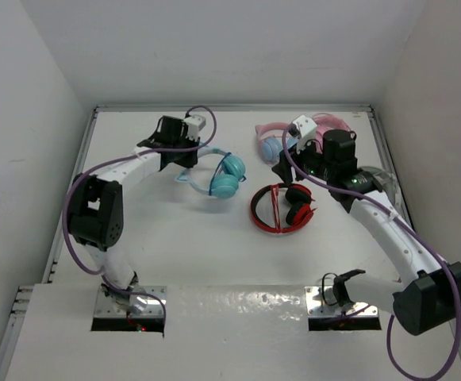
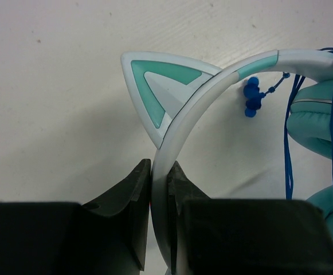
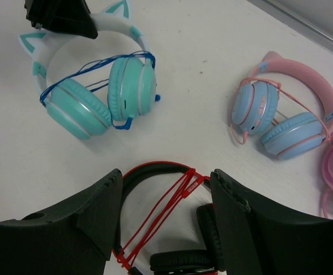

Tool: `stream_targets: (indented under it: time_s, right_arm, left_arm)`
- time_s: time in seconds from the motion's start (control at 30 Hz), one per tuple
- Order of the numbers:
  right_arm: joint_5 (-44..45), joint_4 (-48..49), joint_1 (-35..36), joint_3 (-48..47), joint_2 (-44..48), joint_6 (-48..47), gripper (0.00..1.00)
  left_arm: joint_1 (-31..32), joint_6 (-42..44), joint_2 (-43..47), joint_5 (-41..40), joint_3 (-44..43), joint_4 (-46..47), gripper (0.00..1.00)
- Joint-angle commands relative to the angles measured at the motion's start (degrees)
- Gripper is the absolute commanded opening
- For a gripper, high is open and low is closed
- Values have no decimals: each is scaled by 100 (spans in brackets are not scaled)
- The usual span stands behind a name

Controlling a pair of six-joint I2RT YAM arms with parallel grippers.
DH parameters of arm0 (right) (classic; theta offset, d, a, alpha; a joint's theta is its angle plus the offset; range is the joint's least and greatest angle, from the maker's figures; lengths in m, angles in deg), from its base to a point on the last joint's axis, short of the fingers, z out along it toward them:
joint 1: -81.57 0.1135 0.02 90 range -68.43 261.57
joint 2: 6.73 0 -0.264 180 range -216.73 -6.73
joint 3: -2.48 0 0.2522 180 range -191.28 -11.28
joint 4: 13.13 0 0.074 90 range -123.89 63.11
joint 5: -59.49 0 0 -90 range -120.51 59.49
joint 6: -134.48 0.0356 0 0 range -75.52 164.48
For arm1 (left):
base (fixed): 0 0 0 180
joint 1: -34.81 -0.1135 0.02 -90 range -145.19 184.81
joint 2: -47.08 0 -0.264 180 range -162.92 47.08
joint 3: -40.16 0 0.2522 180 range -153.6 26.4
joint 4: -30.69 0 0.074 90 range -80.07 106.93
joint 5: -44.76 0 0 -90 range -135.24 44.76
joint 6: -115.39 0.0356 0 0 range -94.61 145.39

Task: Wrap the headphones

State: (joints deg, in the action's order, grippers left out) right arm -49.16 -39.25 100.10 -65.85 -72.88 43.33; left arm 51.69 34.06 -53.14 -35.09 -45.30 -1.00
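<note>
The teal headphones (image 1: 224,176) with a pale cat-ear headband (image 2: 195,100) are held up above the white table. My left gripper (image 2: 159,169) is shut on the headband just below one cat ear, and it shows as a black block (image 3: 60,17) at that band in the right wrist view. The thin blue cable (image 2: 289,143) runs in several strands over the teal ear cups (image 3: 97,97) and the band. My right gripper (image 3: 166,172) is open and hovers above the red and black headphones (image 3: 155,167), apart from the teal pair and holding nothing.
The red and black headphones (image 1: 282,208) lie mid-table with a red cable across them. A pink-banded pair with blue cups (image 1: 271,143) and an all-pink pair (image 1: 329,123) sit at the back right. Low walls edge the table.
</note>
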Motion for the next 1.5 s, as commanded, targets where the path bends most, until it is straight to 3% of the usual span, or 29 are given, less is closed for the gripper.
stream_targets:
  time_s: [0.0,0.73,1.47]
  right_arm:
    - [73,41,37,-300,-82,-105,62]
    - [213,-364,37,-564,-232,-193,63]
    - [468,-785,64,-836,-276,-289,63]
  left_arm:
    - [43,-330,-76,189,-406,677,0]
    - [122,-1077,-1868,-444,-1970,941,0]
    - [307,-1851,-3415,-1973,-3535,879,0]
